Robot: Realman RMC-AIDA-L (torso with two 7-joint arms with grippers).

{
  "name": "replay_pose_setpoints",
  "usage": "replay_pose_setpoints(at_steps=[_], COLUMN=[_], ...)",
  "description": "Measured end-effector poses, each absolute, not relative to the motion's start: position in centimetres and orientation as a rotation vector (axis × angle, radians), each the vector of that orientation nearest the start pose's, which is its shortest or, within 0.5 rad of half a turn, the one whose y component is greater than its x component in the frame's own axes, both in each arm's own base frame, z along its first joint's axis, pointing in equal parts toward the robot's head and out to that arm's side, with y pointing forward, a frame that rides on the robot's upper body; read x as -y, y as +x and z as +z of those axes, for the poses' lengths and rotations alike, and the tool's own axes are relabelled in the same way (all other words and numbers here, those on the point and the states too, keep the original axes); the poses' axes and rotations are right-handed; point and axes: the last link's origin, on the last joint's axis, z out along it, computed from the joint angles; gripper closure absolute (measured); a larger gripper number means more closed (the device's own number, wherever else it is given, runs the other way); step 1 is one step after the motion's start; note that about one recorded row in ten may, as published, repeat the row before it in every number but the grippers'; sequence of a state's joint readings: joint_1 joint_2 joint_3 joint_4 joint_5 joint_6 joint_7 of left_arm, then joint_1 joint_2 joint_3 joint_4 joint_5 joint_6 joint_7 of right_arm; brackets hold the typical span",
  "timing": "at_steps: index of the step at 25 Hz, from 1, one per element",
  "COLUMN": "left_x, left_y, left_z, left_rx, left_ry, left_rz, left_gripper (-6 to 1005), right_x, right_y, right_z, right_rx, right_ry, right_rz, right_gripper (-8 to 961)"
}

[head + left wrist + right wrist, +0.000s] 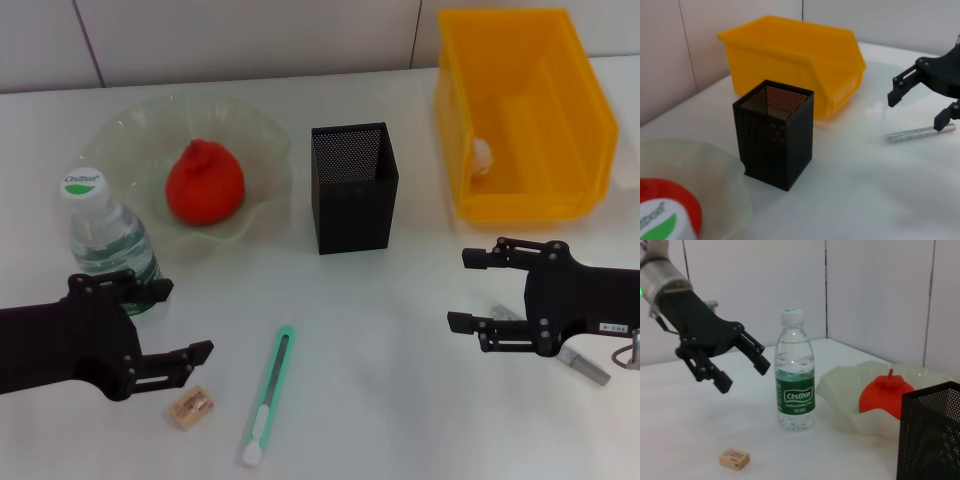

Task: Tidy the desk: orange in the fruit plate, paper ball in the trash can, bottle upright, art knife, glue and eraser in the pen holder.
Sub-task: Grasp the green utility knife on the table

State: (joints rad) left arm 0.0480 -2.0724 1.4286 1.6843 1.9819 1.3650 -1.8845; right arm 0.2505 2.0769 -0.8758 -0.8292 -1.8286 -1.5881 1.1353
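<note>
while the orange sits in the fruit plate and the bottle stands upright, 3 items wait: art knife, eraser, glue. left gripper and right gripper hover open, empty, over the desk.

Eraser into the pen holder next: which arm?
Left. The left hand is open right beside the eraser, while the right hand sits across the desk over the glue stick, beyond the pen holder.

The white worktop carries plate, bottle, holder, bin, knife, eraser, glue.
</note>
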Motion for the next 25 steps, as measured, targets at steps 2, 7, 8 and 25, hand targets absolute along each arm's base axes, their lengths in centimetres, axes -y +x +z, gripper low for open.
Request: replay_pose_setpoints(at_steps=[2, 7, 8, 25], left_x=[-25.0, -25.7, -25.7, -26.7], left_y=[-21.7, -18.8, -18.8, -16.3], left_z=[2.2, 0.6, 0.6, -1.4], left_rx=[0.455, 0.586, 0.586, 0.804], left_ry=[-2.729, -2.734, -2.734, -2.619], left_rz=[-0.191, 0.029, 0.029, 0.269], left_gripper=[228, 228, 229, 230], right_x=[-27.1, -27.2, -27.2, -27.3], right_y=[30.0, 30.0, 30.0, 30.0], right_z=[1.4, 1.3, 1.3, 1.0], right_rx=[-0.337, -0.337, -0.337, -0.354], right_ry=[-2.685, -2.685, -2.685, -2.672], right_rz=[0.617, 0.617, 0.617, 0.632], right_gripper=[184, 184, 184, 185])
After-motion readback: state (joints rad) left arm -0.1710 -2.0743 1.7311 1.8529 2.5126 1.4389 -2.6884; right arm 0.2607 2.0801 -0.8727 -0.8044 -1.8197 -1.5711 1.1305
